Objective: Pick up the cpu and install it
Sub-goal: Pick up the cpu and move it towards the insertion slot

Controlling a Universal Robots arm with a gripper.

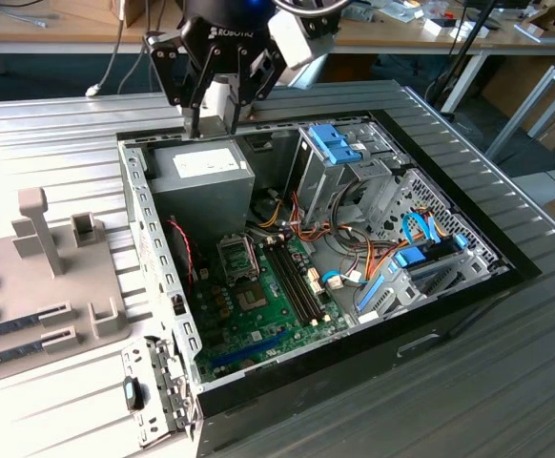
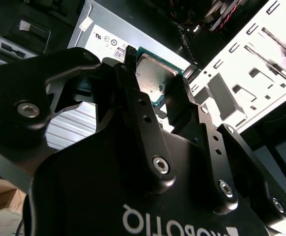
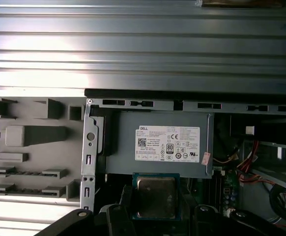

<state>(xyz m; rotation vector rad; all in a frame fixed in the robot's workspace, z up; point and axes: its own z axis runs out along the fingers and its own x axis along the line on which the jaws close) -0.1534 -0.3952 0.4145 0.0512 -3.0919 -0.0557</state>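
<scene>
Your jaws clench the cpu (image 2: 155, 81) by two opposite edges, holding it in the air with its silver-grey top turned toward both wrist views. It hangs above the grey power supply (image 1: 199, 172) at the end of the open computer case (image 1: 158, 258) nearest the desk's (image 1: 506, 401) far edge. The green motherboard (image 1: 268, 320) lies on the case floor, well apart from the chip. A grey fixture tray (image 1: 30, 277) sits beside the case, on the exterior view's left.
</scene>
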